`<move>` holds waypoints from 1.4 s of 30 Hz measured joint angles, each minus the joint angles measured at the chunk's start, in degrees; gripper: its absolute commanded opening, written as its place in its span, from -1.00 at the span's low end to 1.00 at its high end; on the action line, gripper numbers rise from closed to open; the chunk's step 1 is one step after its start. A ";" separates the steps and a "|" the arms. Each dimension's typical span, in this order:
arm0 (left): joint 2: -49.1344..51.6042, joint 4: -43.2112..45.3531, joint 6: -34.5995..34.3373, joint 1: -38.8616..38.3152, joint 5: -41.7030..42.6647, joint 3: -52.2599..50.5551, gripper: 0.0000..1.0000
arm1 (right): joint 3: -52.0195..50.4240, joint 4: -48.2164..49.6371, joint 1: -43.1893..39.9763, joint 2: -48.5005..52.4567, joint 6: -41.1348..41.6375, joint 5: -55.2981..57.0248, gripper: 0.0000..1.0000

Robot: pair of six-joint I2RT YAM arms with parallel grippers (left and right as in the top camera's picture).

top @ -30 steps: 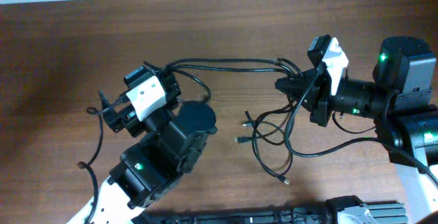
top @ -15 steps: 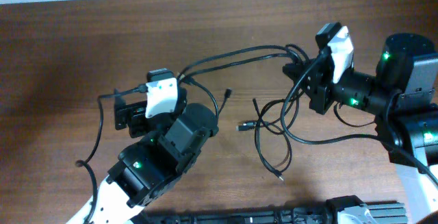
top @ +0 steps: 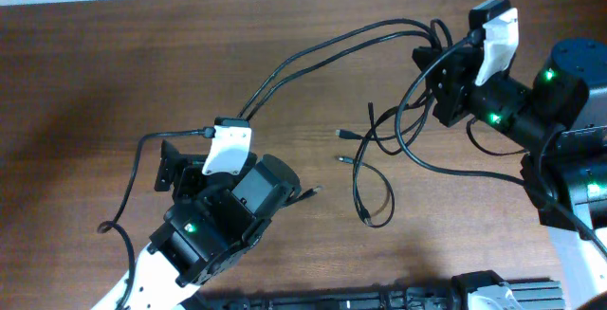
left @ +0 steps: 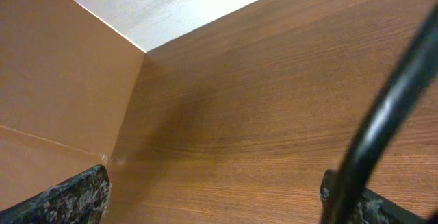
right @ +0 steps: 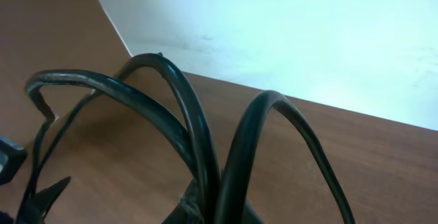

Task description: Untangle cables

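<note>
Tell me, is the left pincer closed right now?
No, in the left wrist view the left pincer has its fingers wide apart, with the wooden table showing between them.

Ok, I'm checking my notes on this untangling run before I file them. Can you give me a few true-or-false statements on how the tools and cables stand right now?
1. The right tool is shut on a bunch of the cables. True.
2. The left tool is clamped on a cable. False: its jaws stand wide open.
3. All the cables lie in one neat coil, flat on the table. False: several strands arch up into the right tool, and the rest sprawl in loose loops below it.
4. A small plug end lies on the wood between the two arms. True.
</note>
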 measured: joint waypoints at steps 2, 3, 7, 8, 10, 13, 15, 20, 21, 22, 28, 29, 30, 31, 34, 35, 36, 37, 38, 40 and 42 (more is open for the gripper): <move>0.00 0.02 -0.02 0.00 0.02 0.00 0.97 | 0.00 0.04 0.00 0.00 0.17 1.55 -0.92; 0.00 0.02 -0.02 0.00 0.02 0.00 0.97 | 0.00 0.17 0.00 0.00 0.17 2.51 -0.92; 0.00 0.24 -3.32 0.00 0.90 0.00 0.98 | 0.00 3.91 0.00 0.04 0.17 5.40 -0.92; 0.00 0.55 -4.61 0.00 1.79 0.00 0.97 | 0.00 5.84 0.00 0.04 0.22 5.75 -0.92; 0.02 2.05 -6.71 0.00 4.94 0.00 0.97 | 0.00 9.29 0.00 0.11 0.63 6.51 -0.92; 0.09 5.97 -8.02 0.11 11.37 0.00 0.97 | 0.07 11.93 0.00 1.07 1.53 7.15 -0.92; 0.11 7.67 -8.48 0.11 15.63 0.00 0.97 | 0.07 12.13 0.00 2.38 1.79 7.58 -0.92; 0.11 9.14 -8.70 0.11 23.06 0.00 0.97 | 0.07 9.31 0.00 7.13 2.21 8.02 -0.92; 0.11 9.40 -8.72 0.11 23.82 0.00 0.97 | 0.07 8.72 0.00 8.00 2.34 8.02 -0.92; 0.11 10.03 -8.72 0.11 24.68 0.00 0.97 | 0.07 7.48 0.00 9.35 2.54 8.22 -0.92; 0.11 15.58 -8.92 0.11 27.96 0.00 0.97 | 0.07 4.11 0.00 12.48 2.62 8.94 0.01; 0.11 16.02 -8.92 0.11 28.09 0.00 0.98 | 0.07 3.50 0.00 12.76 2.54 9.03 0.45; 0.11 16.52 -8.92 0.11 28.11 0.00 0.97 | 0.07 2.97 -0.02 12.94 2.51 9.03 0.87; 0.11 16.81 -8.92 0.11 28.11 -0.02 0.98 | 0.07 2.36 -0.02 13.03 2.51 9.03 0.97; 0.11 17.46 -8.92 0.11 28.37 -0.02 0.97 | 0.13 -1.53 -0.02 13.31 2.05 9.07 0.97; 0.11 17.49 -8.92 0.11 28.50 -0.02 0.97 | 0.13 -2.89 -0.02 13.40 1.88 9.27 0.97; 0.11 17.51 -8.92 0.11 28.50 -0.02 0.98 | 0.15 -4.28 0.00 13.49 1.88 9.60 0.97; 0.11 17.55 -8.92 0.11 28.52 -0.02 0.97 | 0.15 -5.57 -0.02 13.55 1.84 10.12 0.97; 0.11 17.53 -8.92 0.11 28.52 -0.02 0.97 | 0.15 -6.78 -0.02 13.57 1.84 10.62 0.97; 0.11 17.59 -8.92 0.11 28.52 0.00 0.97 | 0.17 -9.68 -0.02 13.57 1.81 12.07 0.97; 0.11 17.64 -8.92 0.11 28.48 -0.02 0.97 | 0.17 -12.07 -0.02 13.60 1.73 12.87 0.97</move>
